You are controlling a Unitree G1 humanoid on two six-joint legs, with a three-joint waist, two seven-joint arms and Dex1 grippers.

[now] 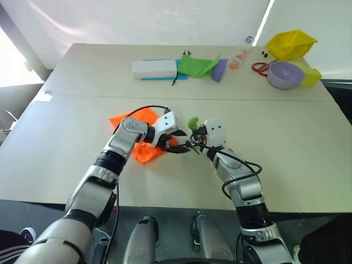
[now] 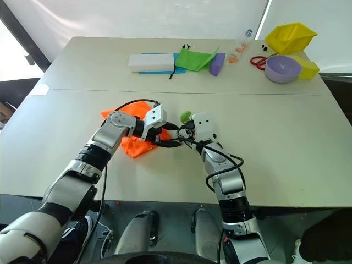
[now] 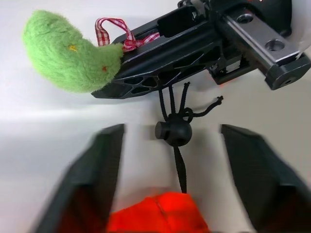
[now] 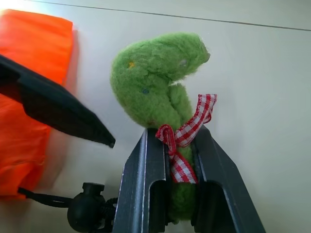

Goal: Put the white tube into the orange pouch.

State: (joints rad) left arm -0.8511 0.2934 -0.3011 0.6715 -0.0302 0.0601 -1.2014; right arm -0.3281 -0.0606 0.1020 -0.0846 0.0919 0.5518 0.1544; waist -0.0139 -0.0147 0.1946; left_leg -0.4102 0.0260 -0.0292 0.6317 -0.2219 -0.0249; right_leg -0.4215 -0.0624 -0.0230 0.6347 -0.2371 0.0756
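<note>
Clamping a fuzzy green charm [image 4: 156, 92] with a red-checked ribbon bow [image 4: 187, 133] between its two black fingers, the right gripper [image 4: 181, 160] sits near the middle of the tabletop [image 1: 286, 148], a little toward the near edge; the charm hangs at the end of the black drawstring cord [image 3: 178, 167], whose round cord stopper [image 3: 173, 132] lies just beside that gripper's fingers. Facing it, the left gripper [image 3: 170, 170] has its fingers apart on either side of the cord and stopper, touching neither as far as the wrist view shows, with the bunched mouth of the orange pouch [image 1: 144, 135] right below it. The pouch lies crumpled on the tabletop under and behind the left gripper, toward the left edge, linked to the right gripper by the cord. Its mouth looks gathered rather than spread, so the work in hand seems to be loosening the drawstring to open the bag. Nothing of the task proper is done: the white tube is in neither gripper, and I cannot pick it out anywhere on the tabletop, so its place relative to the grippers cannot be told. Along the far edge, well apart from both grippers, lie a long white box [image 1: 154, 69], a green fabric pouch [image 1: 197, 66] and a slim clear bottle [image 1: 242, 52]. Opening the pouch, finding the tube and dropping it in all remain.
</note>
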